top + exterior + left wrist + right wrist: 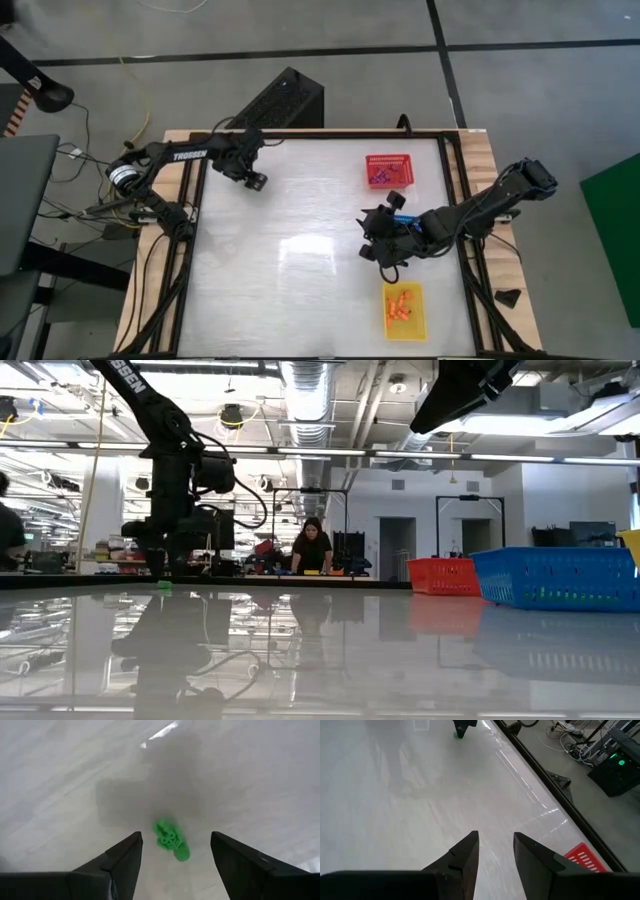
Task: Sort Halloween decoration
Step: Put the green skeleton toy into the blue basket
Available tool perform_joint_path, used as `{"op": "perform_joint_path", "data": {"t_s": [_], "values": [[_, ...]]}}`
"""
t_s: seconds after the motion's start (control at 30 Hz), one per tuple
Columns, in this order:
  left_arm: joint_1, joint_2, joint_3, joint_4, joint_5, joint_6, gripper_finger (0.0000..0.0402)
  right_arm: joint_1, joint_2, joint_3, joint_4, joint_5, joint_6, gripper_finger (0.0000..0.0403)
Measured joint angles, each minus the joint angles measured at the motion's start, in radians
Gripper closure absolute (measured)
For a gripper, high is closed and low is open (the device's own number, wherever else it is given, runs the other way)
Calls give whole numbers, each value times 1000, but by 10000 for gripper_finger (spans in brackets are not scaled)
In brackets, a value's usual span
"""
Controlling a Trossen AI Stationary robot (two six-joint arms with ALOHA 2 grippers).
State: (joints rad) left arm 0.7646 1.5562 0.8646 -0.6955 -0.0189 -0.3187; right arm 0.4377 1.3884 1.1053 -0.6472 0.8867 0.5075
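Observation:
One green Halloween decoration [170, 841] lies on the white table top, near its far left corner [163, 586]. My left gripper [176, 836] points down over it, open, with one finger on either side and a gap to each. In the high view this gripper [253, 182] is at the far left. My right gripper [495, 835] hangs open and empty above the table's right half [372, 232]. In the right wrist view the green piece [458, 734] shows far off.
A red basket [388, 170] with purple pieces stands at the far right. A yellow basket [404, 310] with orange pieces stands at the near right. A blue basket [555, 578] sits between them, mostly under my right arm. A person [312, 548] is in the room behind.

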Motion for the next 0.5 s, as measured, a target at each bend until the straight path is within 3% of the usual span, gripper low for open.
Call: {"op": "perform_joint_path", "data": {"t_s": [0.3, 0.5], "values": [[-12, -4, -74, 77, 7, 10, 184, 0, 0, 0, 0, 0, 0, 251], [-10, -3, -75, 85, 14, 41, 248, -2, 0, 0, 0, 0, 0, 251]]}}
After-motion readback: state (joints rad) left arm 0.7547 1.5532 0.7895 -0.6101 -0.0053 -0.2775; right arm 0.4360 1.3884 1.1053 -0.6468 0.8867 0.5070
